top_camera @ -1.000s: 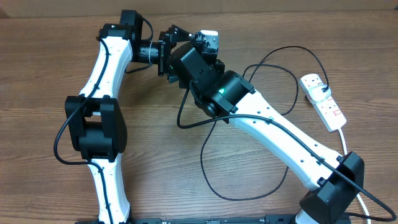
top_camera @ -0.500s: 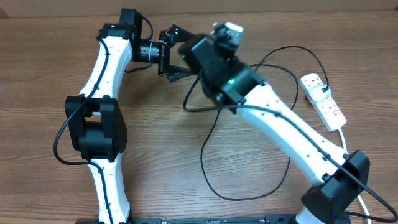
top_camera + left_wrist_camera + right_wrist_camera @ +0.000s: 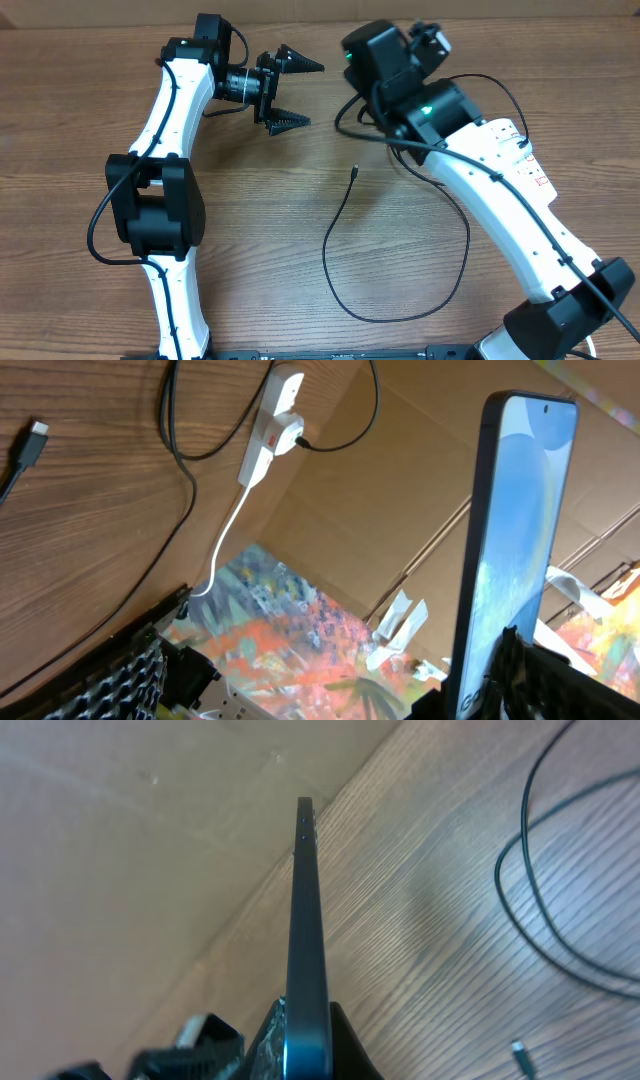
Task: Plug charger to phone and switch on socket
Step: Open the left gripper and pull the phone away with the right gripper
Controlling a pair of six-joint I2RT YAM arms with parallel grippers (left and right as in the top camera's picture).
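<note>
Right gripper (image 3: 305, 1038): clamped on one end of the phone (image 3: 303, 910), which is held edge-on, off the table.
Left gripper (image 3: 311, 95): jaws spread wide, empty.
Charger (image 3: 330, 262): plug tip (image 3: 355, 172) lies loose on the table between the arms.
Slip risk: the narrow end-grip may let the phone twist when the tip is pushed in.
Snag risk: the right forearm overlies the socket (image 3: 270, 428) and may drag the cable.
</note>
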